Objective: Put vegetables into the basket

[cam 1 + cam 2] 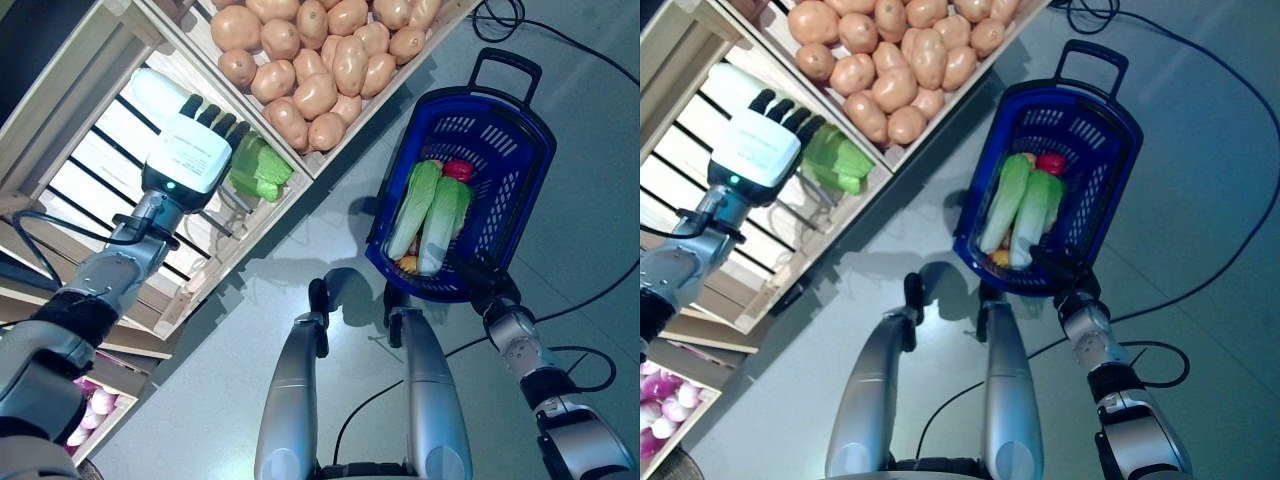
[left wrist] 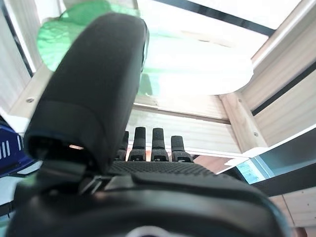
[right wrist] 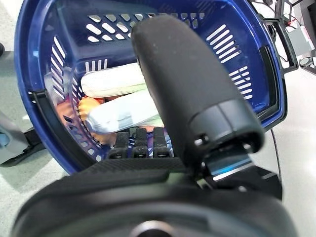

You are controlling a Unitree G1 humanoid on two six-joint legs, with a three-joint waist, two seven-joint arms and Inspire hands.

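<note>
Overhead, left robot hand (image 1: 195, 150) reaching into the slatted wooden crate (image 1: 90, 190), fingers straight and relaxed, fingertips hovering over the napa cabbage (image 1: 262, 170), nothing gripped. Alongside, a second crate (image 1: 400, 75) heaped with potatoes (image 1: 315, 60). Down on the floor, blue basket (image 1: 520, 150) holding two pale napa cabbages (image 1: 430, 210), a red vegetable (image 1: 458, 170) and something orange (image 3: 91, 106) beneath. Right robot hand (image 3: 143, 143) open over the basket's near rim.
</note>
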